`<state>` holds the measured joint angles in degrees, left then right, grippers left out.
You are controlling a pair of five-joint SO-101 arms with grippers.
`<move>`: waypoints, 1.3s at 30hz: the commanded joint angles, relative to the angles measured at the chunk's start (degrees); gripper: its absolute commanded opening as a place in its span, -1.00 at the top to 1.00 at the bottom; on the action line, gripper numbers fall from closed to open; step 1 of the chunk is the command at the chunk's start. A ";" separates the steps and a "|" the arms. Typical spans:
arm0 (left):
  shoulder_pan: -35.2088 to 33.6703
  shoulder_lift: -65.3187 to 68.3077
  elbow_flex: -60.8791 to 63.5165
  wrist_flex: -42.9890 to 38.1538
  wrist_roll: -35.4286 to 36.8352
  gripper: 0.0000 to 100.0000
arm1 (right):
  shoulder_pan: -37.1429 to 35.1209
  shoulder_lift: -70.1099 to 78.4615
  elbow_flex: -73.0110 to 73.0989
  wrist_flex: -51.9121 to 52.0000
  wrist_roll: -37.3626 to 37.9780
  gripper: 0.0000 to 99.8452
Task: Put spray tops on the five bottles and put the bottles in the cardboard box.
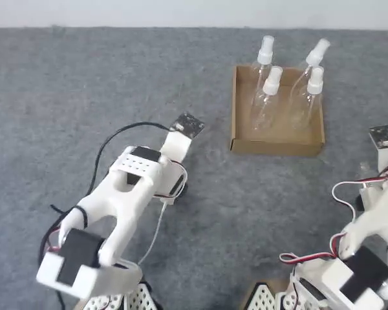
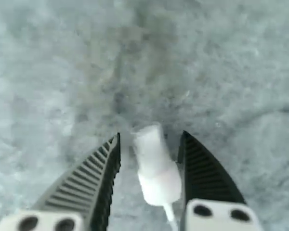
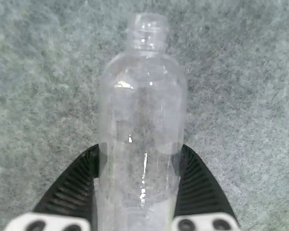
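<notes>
While the whole tabletop is gray, felt-like fabric, a pale wall strip runs along its far edge.

Near right corner: right arm, white with red and white wires. Right gripper is clenched on the uncapped bottle. The bottle is clear plastic with an open threaded neck, both black ribbed fingers press its sides, and the neck points away from the wrist over the fabric.

Near left corner: left arm, white, reaches toward the tabletop's middle with a black cable looping beside it. In the high view its body lies over its own pincer. Left gripper is released, jaws parted. The loose spray top sits between them, white, with a thin tube trailing toward the wrist. It is close against one finger, with a strip of fabric showing between it and the other. It rests on the fabric.

Farther, toward the far right corner: cardboard box, shallow and brown, well apart from both arms. Four capped bottles lie inside it, clear with white spray tops, in two rows with heads toward the far edge. The back pair's heads stick out past the box's far wall.
</notes>
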<state>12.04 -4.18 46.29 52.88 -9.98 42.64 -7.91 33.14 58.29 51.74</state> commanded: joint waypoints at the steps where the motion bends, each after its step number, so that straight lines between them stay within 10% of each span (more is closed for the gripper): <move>1: 0.35 0.79 -0.31 -2.11 1.58 0.72 | -0.22 -0.40 -3.34 -0.40 0.62 0.97; 30: 0.26 -32.88 6.90 2.90 9.05 0.94 | -0.66 -0.40 -4.40 1.63 -0.09 0.41; 39: 0.26 -32.70 7.34 2.81 9.05 0.94 | -2.77 5.58 -24.70 12.09 -1.32 0.41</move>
<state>12.31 -34.59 53.93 57.19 -1.63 40.53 -5.27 19.16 66.11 51.38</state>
